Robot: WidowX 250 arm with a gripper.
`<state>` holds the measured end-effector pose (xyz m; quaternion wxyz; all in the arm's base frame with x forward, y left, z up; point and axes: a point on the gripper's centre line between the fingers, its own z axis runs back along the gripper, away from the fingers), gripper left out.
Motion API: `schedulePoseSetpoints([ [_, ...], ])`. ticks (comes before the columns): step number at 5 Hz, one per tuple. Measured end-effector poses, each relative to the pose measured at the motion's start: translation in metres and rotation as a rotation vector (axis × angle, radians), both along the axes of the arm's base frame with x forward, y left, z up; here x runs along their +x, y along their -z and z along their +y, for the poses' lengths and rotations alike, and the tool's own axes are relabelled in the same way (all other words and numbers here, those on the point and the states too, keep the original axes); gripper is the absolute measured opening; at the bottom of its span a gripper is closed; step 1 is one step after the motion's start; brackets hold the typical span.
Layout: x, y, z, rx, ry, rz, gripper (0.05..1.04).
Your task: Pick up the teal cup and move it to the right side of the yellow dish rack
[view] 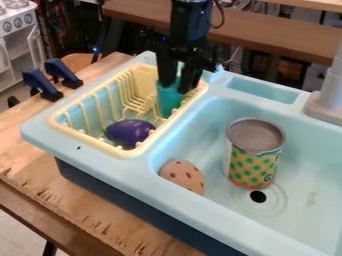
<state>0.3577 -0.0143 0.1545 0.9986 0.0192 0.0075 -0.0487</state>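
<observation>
Along the near side, the worn edge of the wooden bench [60, 212] runs below the toy sink unit [180, 182]. Inside the basin, a spotted brown egg-shaped object [184, 176] sits by the near wall, its lower part cut off by the rim. Farther in, a can [254, 155] stands upright beside the drain hole [258, 196], with room around it toward the far wall. Can label: green dots and partial lettering (wraps out of sight round the side).

Beside the basin, the pale yellow dish rack [97, 143] holds a dark purple rounded object [129, 133], low against the near end. Over the rack's far part, the black end effector [174, 89] points down, narrowed on a teal object [169, 102], upright; its lower end is close to the rack's basin-side wall, its upper part hidden by the fingers. Whether it touches the rack: cannot tell. Grey faucet [329, 92] cut off at the view's edge. Beyond: brown wooden shelf [280, 40].
</observation>
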Motion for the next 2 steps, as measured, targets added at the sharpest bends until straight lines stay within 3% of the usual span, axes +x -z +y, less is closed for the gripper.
schedulePoseSetpoints([
  [1, -0.002, -0.020, -0.006, -0.013, 0.009, -0.064, 0.901],
  [2, -0.002, -0.052, -0.011, -0.033, 0.007, -0.152, 1.008],
])
